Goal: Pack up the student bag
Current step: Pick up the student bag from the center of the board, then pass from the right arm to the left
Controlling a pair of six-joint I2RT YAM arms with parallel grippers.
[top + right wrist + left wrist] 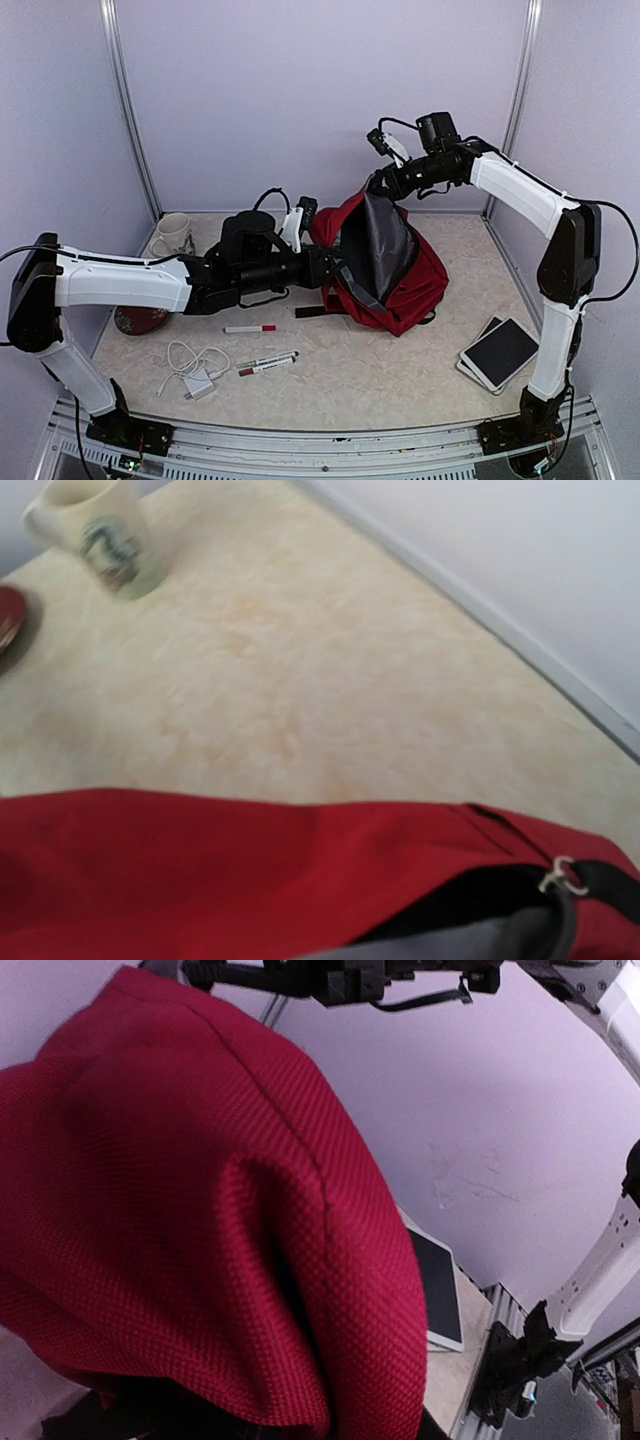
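Dark-red student bag point(405, 285) sits right of centre on the bench point(400, 375), its grey-lined mouth pulled up and open.
Likely trouble: the raised rim could slip from the right gripper point(383, 183) and the mouth would fall shut, or the left arm, pressed against the bag's left side, could snag the loose cloth and drag the bag. The right gripper is closed tight, pinching the top rim of the opening. The left gripper point(326, 268) is against red fabric at the bag's edge; its fingers are hidden, so I cannot tell whether it holds anything, but it stands partly open and is opening.
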